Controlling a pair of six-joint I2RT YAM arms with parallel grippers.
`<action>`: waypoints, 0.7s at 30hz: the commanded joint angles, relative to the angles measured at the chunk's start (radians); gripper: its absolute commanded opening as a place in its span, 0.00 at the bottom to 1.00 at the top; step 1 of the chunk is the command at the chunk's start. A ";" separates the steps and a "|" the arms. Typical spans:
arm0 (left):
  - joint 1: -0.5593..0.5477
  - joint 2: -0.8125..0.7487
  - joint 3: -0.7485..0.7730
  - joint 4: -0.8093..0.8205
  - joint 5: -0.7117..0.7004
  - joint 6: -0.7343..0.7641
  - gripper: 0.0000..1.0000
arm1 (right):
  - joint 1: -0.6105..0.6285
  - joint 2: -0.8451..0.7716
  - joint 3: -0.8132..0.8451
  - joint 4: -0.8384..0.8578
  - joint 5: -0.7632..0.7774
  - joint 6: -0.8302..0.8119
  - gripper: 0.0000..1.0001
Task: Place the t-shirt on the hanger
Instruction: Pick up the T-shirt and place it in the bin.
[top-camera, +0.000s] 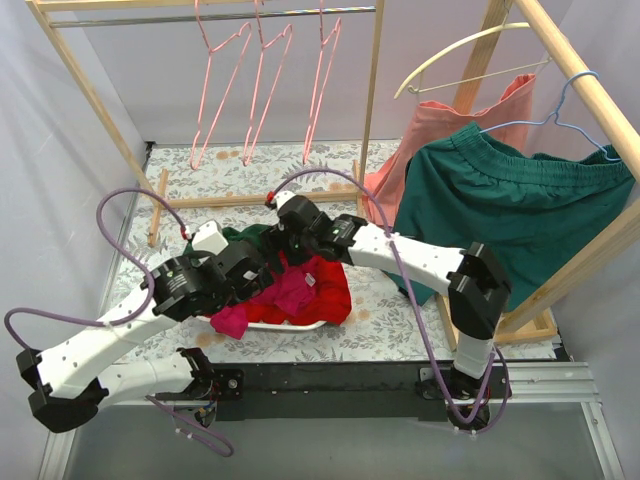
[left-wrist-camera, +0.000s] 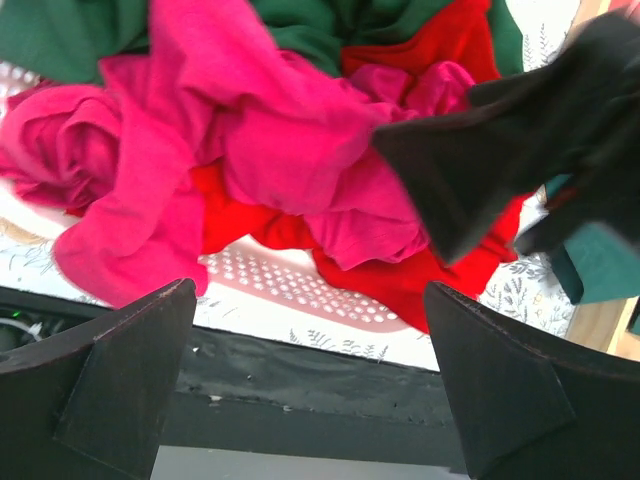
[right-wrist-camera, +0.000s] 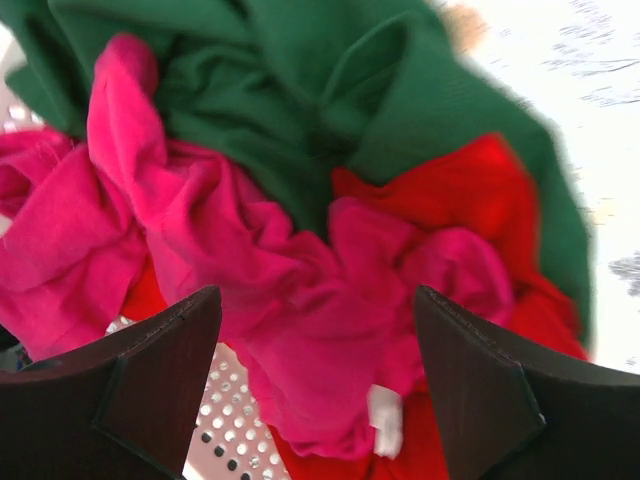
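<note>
Two tools hover over one heap. The left tool (left-wrist-camera: 308, 300) and the right tool (right-wrist-camera: 317, 300) are both released, fingers spread wide with nothing between them, just above the white perforated tray (left-wrist-camera: 300, 285) at the near middle of the tabletop (top-camera: 400, 330). The t-shirt (right-wrist-camera: 250, 260) lies crumpled in that tray, tangled with a red garment (right-wrist-camera: 480, 190) and partly over a dark green garment (right-wrist-camera: 300, 80).

We judge the step in hand to be picking the magenta cloth out of the pile. To do it well, we should pinch only a raised magenta fold (the ridge at the left of the right wrist view looks free of the red). We should then clench fully before lifting and rise slowly so the neighbours slide off. A grip near a shoulder would serve best, since the hanger (top-camera: 260, 100) on the rail (top-camera: 200, 17) at the far left, well apart from the tray, must go in at the neck.
</note>
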 joint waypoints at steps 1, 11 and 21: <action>0.006 -0.079 -0.038 -0.078 -0.039 -0.093 0.98 | 0.069 0.051 0.078 0.026 -0.037 -0.023 0.85; 0.006 -0.092 0.055 -0.077 -0.114 -0.029 0.98 | 0.129 0.156 0.133 0.035 0.020 0.022 0.73; 0.006 -0.108 0.126 -0.026 -0.163 0.044 0.98 | 0.145 0.006 0.173 -0.025 0.147 0.055 0.01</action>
